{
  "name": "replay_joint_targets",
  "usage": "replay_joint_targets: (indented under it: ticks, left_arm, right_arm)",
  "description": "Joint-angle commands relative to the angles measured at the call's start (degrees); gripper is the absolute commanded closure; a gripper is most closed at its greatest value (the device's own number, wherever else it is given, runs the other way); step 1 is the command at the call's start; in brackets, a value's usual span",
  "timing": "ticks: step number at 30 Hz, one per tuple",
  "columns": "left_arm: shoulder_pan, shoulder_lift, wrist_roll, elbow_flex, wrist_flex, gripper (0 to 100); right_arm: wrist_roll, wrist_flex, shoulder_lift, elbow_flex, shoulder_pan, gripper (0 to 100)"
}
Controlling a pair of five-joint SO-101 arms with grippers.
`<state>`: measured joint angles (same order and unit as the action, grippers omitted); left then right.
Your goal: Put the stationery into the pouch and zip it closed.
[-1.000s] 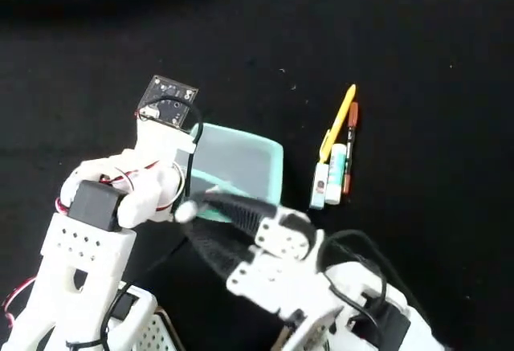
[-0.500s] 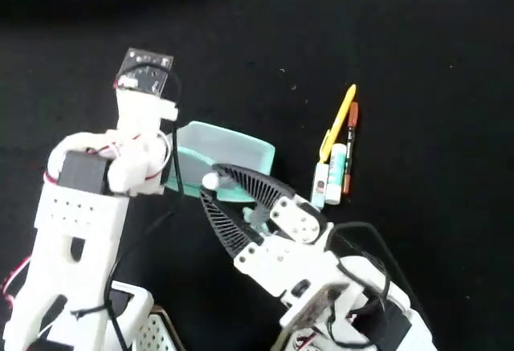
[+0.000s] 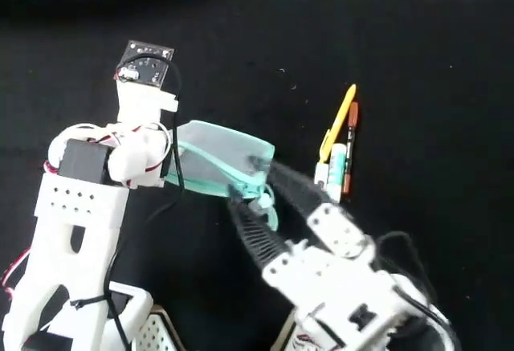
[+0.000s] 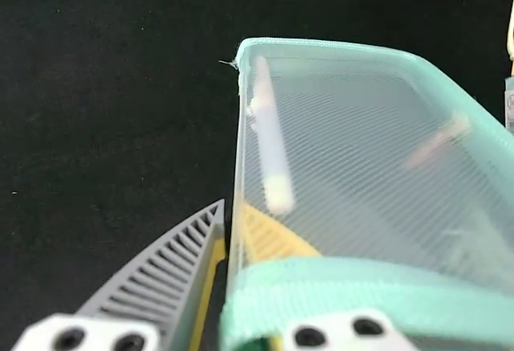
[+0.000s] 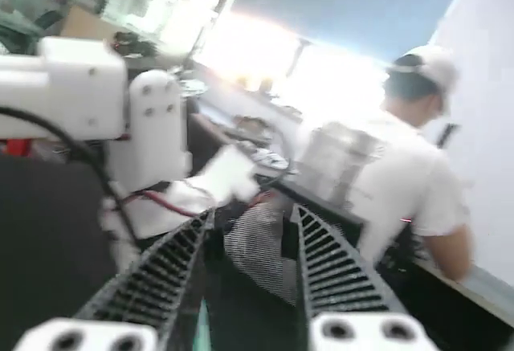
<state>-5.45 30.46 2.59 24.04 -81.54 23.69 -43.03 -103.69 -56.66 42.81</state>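
The translucent teal pouch (image 3: 218,158) stands tilted off the black table, and my left gripper (image 3: 171,168) is shut on its left end. From the left wrist, the pouch (image 4: 361,166) runs away from the gripper (image 4: 233,226), and a pale stick shape shows through its wall. My right gripper (image 3: 259,194) is open at the pouch's near right corner, one finger on each side of it. In the right wrist view the gripper (image 5: 253,221) points upward with a striped patch between its spread fingers. A yellow pen (image 3: 338,120), an orange marker (image 3: 351,144) and a glue stick (image 3: 335,165) lie right of the pouch.
The left arm's white body (image 3: 76,206) rises at the near left. The right arm's base (image 3: 353,303) takes up the near middle. The black table (image 3: 434,86) stretches open to the far side and to the right of the stationery.
My right gripper swung from the pouch's near left edge to its right corner and spread wider. The left gripper kept its hold and the pouch tipped up.
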Motion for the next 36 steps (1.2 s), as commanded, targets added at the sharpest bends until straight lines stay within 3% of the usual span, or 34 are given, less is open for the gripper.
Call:
replay_joint_targets:
  ticks: [1, 8, 16, 26, 29, 33, 36]
  left_arm:
    - [7.3, -3.3, -0.5, -1.4, -0.4, 97]
    - [18.6, -3.3, -0.4, -3.1, -0.1, 97]
    - [19.6, -3.3, -0.2, 1.3, 4.4, 97]
    - [19.6, -3.9, -0.2, 3.6, 5.7, 97]
    - [19.2, -3.8, -0.2, 5.6, 8.2, 97]
    - [19.6, -3.9, -0.2, 6.7, 9.3, 97]
    - [19.4, -3.9, -0.1, 6.8, 9.3, 97]
  right_arm:
    - [-0.5, 0.7, 0.3, 3.8, -12.4, 91.9]
    - [-13.0, 1.3, 18.2, -5.8, -29.6, 93.8]
    - [-20.4, 9.1, 46.5, -4.2, -39.8, 93.8]
    - [-20.4, 1.2, 88.8, 13.4, -41.1, 93.7]
    - [-20.2, 1.4, 94.1, 15.6, -40.9, 91.3]
    - [-19.9, -1.6, 95.3, 16.9, -41.1, 81.0]
    - [-17.7, -6.8, 95.3, 18.5, -41.1, 83.8]
